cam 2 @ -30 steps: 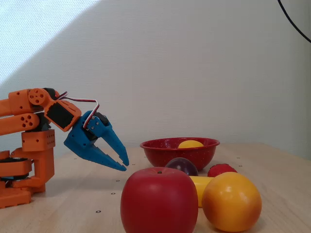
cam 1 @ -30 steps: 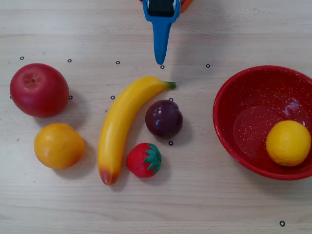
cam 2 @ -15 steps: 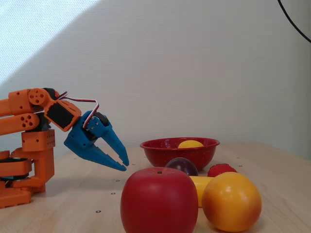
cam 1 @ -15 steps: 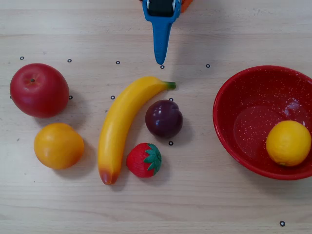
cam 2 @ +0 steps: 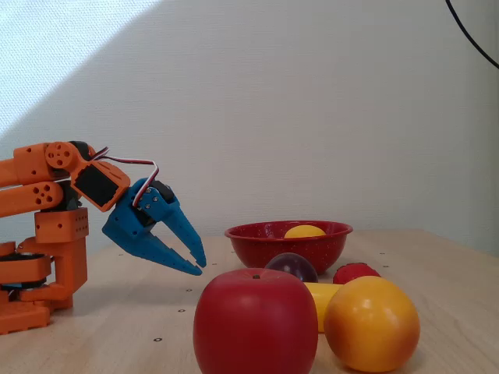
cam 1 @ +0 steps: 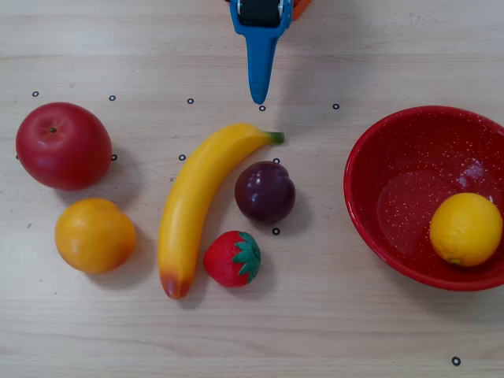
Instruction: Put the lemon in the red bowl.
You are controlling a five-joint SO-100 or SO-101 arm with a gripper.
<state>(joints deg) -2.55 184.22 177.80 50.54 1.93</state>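
Lemon (cam 1: 465, 229) alone in red bowl (cam 1: 394, 161)

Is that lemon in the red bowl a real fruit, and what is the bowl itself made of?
The lemon looks like a smooth plastic or foam toy: even yellow, faint sheen, no pores. The red bowl looks like enamelled metal or glazed ceramic: glossy red with fine white speckles and a bright reflection inside. I cannot tell which from these pictures.

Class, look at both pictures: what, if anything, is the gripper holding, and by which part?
Nothing is held. The gripper hangs nearly shut and empty above the table, while the lemon lies apart from it in the red bowl.
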